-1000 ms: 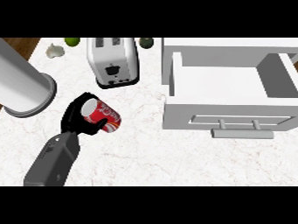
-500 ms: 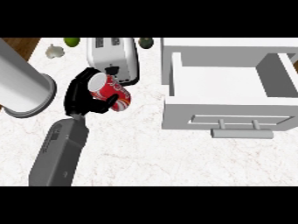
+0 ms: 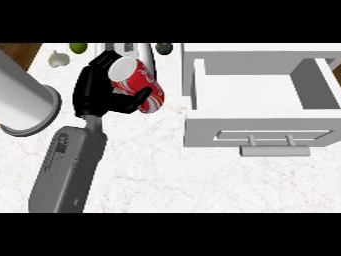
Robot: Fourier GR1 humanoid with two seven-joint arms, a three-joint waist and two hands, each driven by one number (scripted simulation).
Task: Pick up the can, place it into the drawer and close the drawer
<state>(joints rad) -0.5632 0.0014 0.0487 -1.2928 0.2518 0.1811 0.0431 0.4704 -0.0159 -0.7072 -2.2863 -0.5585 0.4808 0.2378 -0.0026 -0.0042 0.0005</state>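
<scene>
The left robot hand (image 3: 99, 95) is curled around the red can (image 3: 137, 84), held tilted near the surface's (image 3: 202, 180) far edge, left of the open drawer (image 3: 265, 95).

The can (image 3: 137, 83), held in the curled fingers of the left hand (image 3: 99, 95), looks like glossy painted metal, red with white lettering and a pale smooth end. The hand itself is matt black, like plastic, and its forearm (image 3: 68, 172) is dull grey with a faint grain. Under the hand, the counter (image 3: 173, 175) is polished white stone with fine veins. To the hand's right, the drawer (image 3: 265, 95) is smooth, matt white. To its left, a big cylinder (image 3: 14, 97) has a satin, brushed-metal sheen. Beyond that, dark wood (image 3: 10, 50) shows.
</scene>
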